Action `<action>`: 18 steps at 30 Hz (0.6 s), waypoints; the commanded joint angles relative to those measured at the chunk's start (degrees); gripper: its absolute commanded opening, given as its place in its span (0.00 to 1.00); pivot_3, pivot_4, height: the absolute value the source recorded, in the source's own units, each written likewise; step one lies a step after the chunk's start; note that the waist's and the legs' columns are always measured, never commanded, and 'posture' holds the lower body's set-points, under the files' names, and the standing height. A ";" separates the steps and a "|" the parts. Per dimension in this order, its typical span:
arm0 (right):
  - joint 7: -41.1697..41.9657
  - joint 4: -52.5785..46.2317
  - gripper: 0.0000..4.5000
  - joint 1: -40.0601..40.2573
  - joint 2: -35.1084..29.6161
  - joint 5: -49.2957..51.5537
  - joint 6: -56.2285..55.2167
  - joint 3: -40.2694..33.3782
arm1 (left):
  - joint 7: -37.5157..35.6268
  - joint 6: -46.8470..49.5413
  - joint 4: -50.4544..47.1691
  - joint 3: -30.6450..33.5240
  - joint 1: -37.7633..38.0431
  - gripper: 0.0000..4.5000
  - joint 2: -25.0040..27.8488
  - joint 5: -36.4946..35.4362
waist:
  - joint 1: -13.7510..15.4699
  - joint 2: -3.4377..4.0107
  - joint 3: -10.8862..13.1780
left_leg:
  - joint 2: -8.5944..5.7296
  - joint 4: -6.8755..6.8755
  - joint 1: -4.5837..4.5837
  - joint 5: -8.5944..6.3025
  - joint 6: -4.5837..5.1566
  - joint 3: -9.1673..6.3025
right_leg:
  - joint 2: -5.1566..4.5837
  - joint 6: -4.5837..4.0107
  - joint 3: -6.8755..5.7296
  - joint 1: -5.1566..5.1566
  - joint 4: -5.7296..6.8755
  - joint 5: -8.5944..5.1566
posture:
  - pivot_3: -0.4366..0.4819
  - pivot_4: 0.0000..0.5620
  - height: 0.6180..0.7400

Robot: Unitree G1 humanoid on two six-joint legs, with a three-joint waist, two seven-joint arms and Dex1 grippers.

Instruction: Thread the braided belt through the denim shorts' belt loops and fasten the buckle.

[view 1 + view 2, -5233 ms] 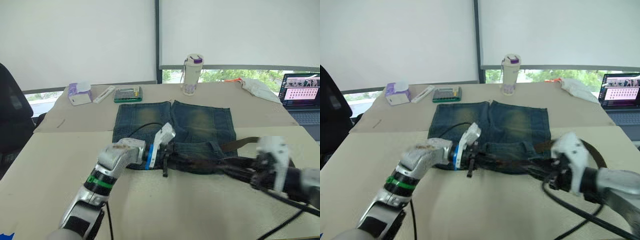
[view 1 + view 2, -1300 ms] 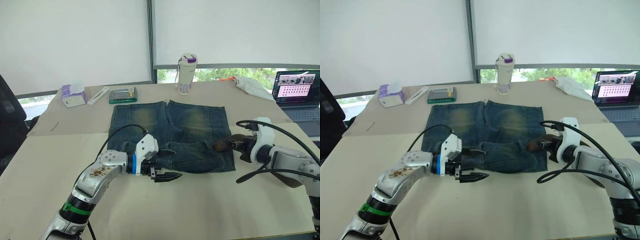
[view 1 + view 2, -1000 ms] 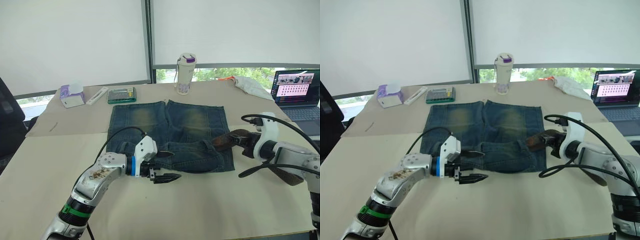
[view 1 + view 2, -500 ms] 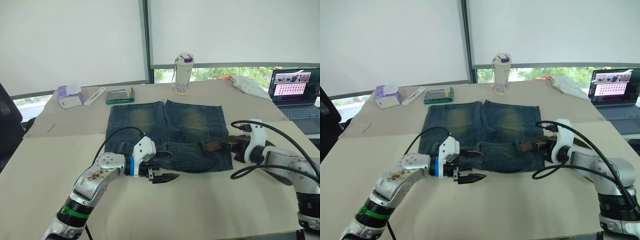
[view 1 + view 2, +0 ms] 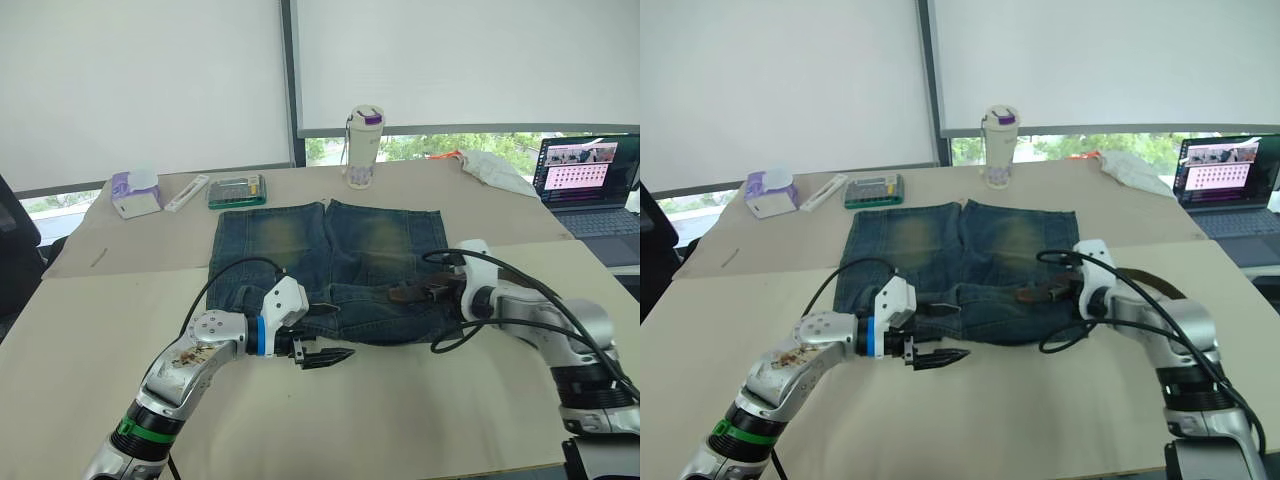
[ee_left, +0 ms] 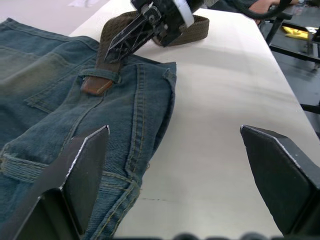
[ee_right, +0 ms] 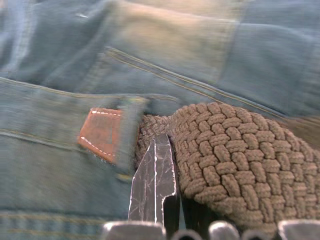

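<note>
Shorts lie flat on my beige table by white blinds; right gripper pinches the belt, left gripper spread, empty.

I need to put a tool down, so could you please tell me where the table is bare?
Bare: the near table in front of the denim shorts, between both arms. Crowded: the far edge, with tissue box, calculator, bottle and laptop.

My right gripper now sits further in over the shorts than a second ago, and the belt tip it pinches reaches under a loop at the waistband.
</note>
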 commanded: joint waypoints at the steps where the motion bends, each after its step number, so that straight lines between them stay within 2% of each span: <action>1: 2.46 -0.25 0.00 -0.87 1.26 -1.40 -1.50 -0.38 | 1.16 -0.65 -1.25 1.18 -0.55 0.99 -0.28 0.22 | 0.13 0.01 0.00 | -0.01 0.00 0.00 0.00 0.00 0.00 | 0.00 0.00 0.00 0.00 0.00 0.00 | 0.48 0.27 1.00; 8: 1.08 -0.37 0.00 0.61 10.04 3.47 2.21 -9.11 | 4.97 3.76 0.10 3.00 -0.78 0.99 -2.53 -1.30 | -0.10 0.02 -0.02 | 0.01 -0.01 -0.07 0.02 -0.04 0.00 | 0.00 -0.04 0.06 -0.21 0.14 0.02 | 0.48 0.27 1.00; 15: -5.62 -3.51 0.00 1.42 20.36 16.25 9.32 -25.00 | 10.53 13.62 4.15 7.24 -3.61 0.99 -6.83 -5.88 | -0.15 0.06 -0.06 | 0.04 -0.02 -0.31 0.10 -0.18 0.02 | 0.06 -0.20 0.13 -0.65 0.26 0.14 | 0.48 0.27 1.00; 18: -8.69 -5.96 0.00 1.40 23.01 22.27 11.45 -29.50 | 13.00 18.19 5.49 9.64 -5.05 0.99 -9.40 -8.99 | -0.20 0.07 -0.07 | 0.04 -0.02 -0.39 0.12 -0.21 0.02 | 0.07 -0.21 0.13 -0.73 0.29 0.15 | 0.48 0.27 1.00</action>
